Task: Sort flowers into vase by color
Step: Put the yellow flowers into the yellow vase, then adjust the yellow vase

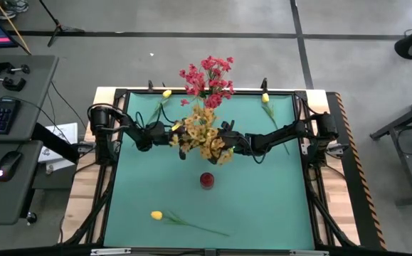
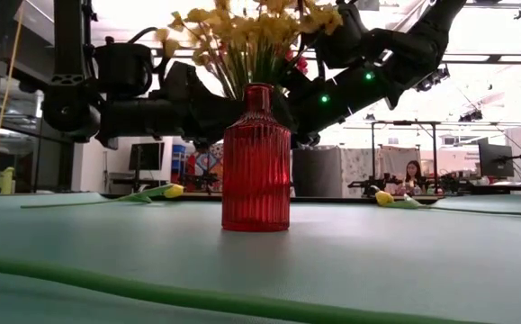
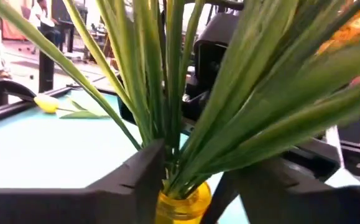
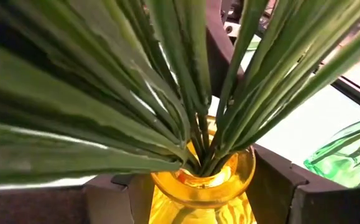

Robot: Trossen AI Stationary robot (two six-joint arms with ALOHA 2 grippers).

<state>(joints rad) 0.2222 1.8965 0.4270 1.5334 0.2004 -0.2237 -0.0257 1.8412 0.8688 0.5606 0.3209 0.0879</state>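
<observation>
- Hiding the yellow vase (image 4: 201, 182) from above, the orange-yellow bunch (image 1: 201, 136) covers it in the high view, where both grippers' tips also vanish under the blossoms.
- From table height the yellow vase cannot be seen, and the bunch seems to rise from the red vase (image 2: 256, 160), though the high view shows that vase standing apart and nearer the front edge.
- A green glass vessel (image 4: 346, 157) is cut off at the edge of the right wrist view, so its shape stays unclear.
- Count: one orange-yellow bunch, one pink-red bunch (image 1: 208, 77) and three single yellow tulips.
- The tulips lie flat on the teal table (image 1: 277, 206): one far-left (image 1: 166, 93), one far-right (image 1: 265, 98) and one near the front (image 1: 156, 215).
- The orange-yellow bunch has long flat green stems fanning out of the vase's narrow neck at mid-table.
- The pink-red bunch is at the far edge.
- The left gripper (image 1: 176, 135) has its fingers (image 3: 136, 180) spread either side of the stems just above the neck, with a gap on one side.
- The right gripper (image 1: 228, 144) faces it, and its fingers (image 4: 295, 196) press both flanks of the yellow vase.
</observation>
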